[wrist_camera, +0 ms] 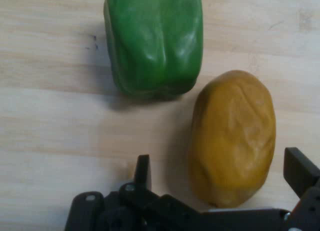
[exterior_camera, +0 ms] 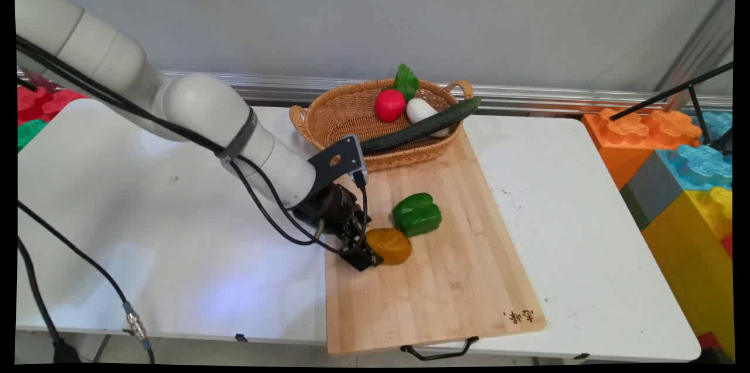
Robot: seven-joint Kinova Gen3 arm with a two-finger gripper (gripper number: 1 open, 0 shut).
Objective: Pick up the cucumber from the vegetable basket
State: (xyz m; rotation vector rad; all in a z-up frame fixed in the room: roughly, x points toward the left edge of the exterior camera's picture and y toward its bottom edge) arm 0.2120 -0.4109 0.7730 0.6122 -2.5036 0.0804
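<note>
I count 1 green pepper (exterior_camera: 416,214); 1 potato (exterior_camera: 389,245); 1 cucumber (exterior_camera: 419,126); 1 tomato (exterior_camera: 389,105); 1 white egg-shaped vegetable (exterior_camera: 420,109); 1 basket (exterior_camera: 334,118); 1 cutting board (exterior_camera: 445,285).

High front overview, close hand view, both cutting board (exterior_camera: 433,267).

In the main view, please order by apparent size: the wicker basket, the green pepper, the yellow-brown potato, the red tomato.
1. wicker basket
2. green pepper
3. yellow-brown potato, close to the pepper in size
4. red tomato, though it sits farther from the camera, so its rank is unsure

Pale wood cutting board (exterior_camera: 451,279), matt; woven wicker basket (exterior_camera: 337,118); glossy green pepper (wrist_camera: 152,41); matt yellow-brown potato (wrist_camera: 232,138).
</note>
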